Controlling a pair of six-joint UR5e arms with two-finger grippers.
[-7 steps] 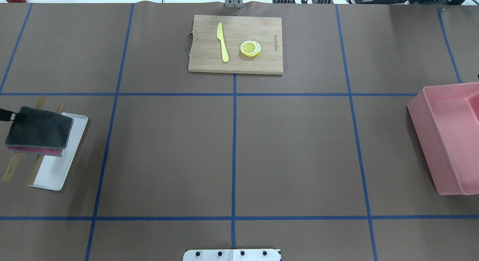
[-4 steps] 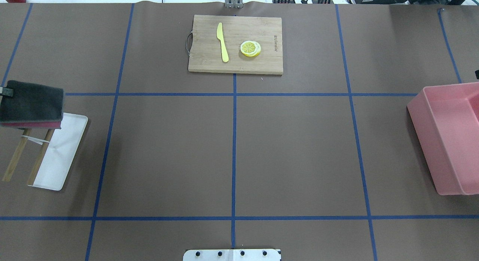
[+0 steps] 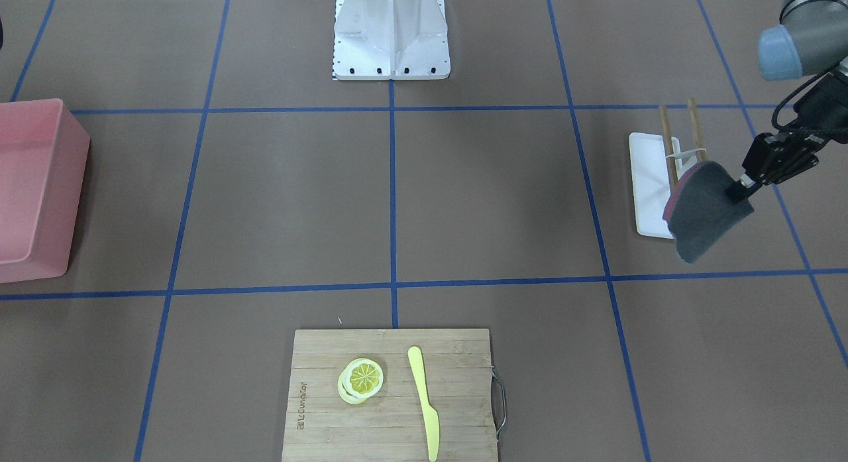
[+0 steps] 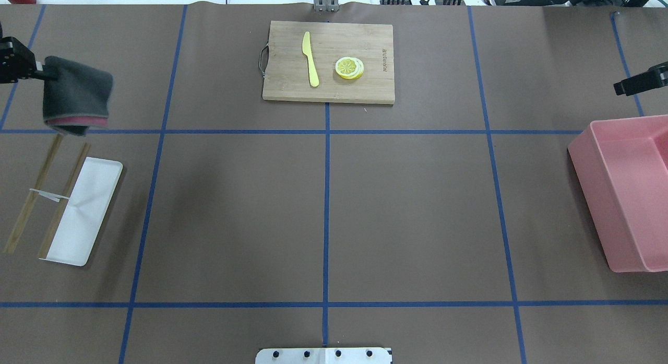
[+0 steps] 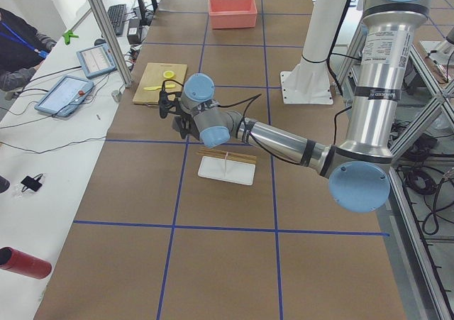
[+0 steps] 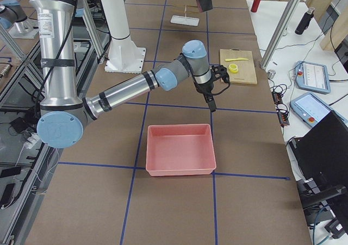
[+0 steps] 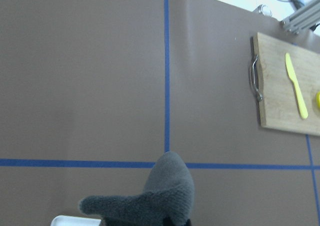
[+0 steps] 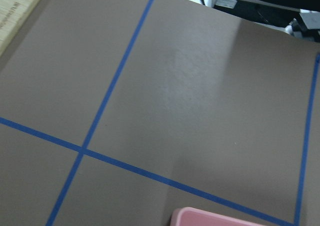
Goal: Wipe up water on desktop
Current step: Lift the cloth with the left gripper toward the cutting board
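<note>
Now the left gripper [image 3: 737, 189] is closed on one edge of a gray cloth [image 3: 705, 213] with a pink underside. It holds the cloth in the air above the desktop [image 4: 235, 212], just past the white tray [image 4: 86, 218]. The right gripper [image 4: 639, 82] hangs near the pink bin [image 4: 621, 197]; I cannot tell how wide it is.

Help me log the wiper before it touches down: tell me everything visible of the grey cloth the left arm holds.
The grey cloth is dark, fuzzy and thick, with a pink-red layer showing along one side. The left tool pinches it at one edge, so it hangs tilted in the air above the desktop, past the far end of the white tray, touching nothing else.
</note>
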